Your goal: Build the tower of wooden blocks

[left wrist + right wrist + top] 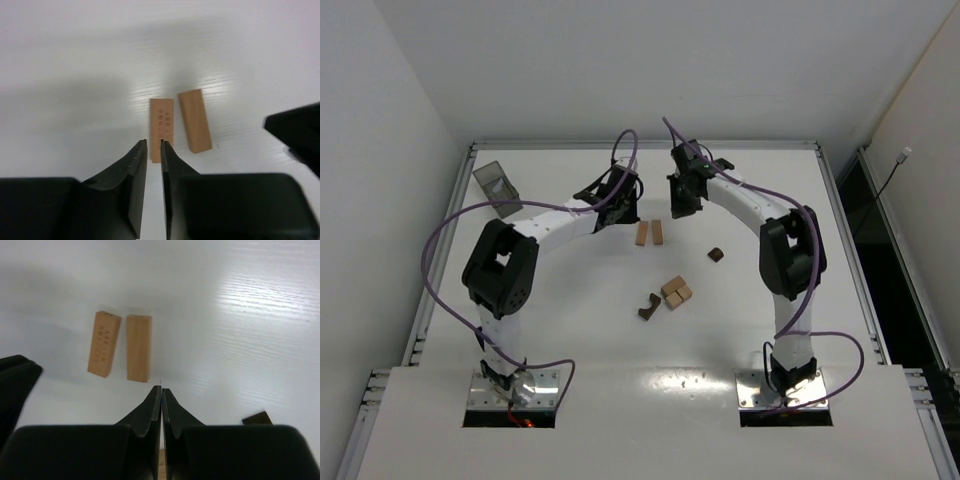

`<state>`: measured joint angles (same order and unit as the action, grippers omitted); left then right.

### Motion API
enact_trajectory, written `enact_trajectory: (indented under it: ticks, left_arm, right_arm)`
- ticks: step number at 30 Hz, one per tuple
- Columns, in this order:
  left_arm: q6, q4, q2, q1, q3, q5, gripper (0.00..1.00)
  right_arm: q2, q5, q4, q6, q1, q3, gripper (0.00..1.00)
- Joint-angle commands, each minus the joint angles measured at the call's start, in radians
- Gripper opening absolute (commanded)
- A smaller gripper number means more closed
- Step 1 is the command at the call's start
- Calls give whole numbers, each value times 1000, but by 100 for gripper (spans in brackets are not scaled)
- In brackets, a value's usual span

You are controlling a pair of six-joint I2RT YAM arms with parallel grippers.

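No tower yet as far as anyone can tell: every one of the wood blocks lies flat on the table [570, 330], nothing stacked on anything. Looks like the very first step, picking a piece to start with.

Both arms reach out over the same spot. The left gripper [153, 147] has its jaws pinched down to a thin slit with nothing between them, and it hangs right over the near end of the printed brick [162, 127]. The plain brick [195, 120] lies just beside that one, parallel, with a small gap. The right gripper [162, 389] comes in from the other side with jaws fully together, also empty, tips just short of the plain brick's end.

Nearer the arm bases there's a cluster of tan cubes [675, 292], with the dark arch [649, 306] just beside it and a small dark block [716, 254] off on its own. The tray [496, 187] sits at the far left, out of the way.

Best guess for next: one arm has to open up, drop over a brick's narrow sides and grab it. With both grippers this close together, the other should probably back off first.
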<state>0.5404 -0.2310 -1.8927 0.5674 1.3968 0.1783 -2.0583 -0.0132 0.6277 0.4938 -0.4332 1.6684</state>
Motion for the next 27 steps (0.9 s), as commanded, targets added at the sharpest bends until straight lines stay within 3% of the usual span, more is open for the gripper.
enact_trajectory:
  ticks: [1, 5, 27]
  left_arm:
    - [6, 9, 24, -26, -22, 30, 10]
    - [6, -1, -9, -26, -33, -2, 0]
    - [15, -30, -193, -26, 65, -74, 0]
  right_arm:
    - [0, -57, 21, -6, 8, -9, 0]
    - [-33, -57, 21, -6, 17, -9, 0]
    - [-186, -36, 12, -24, -1, 70, 0]
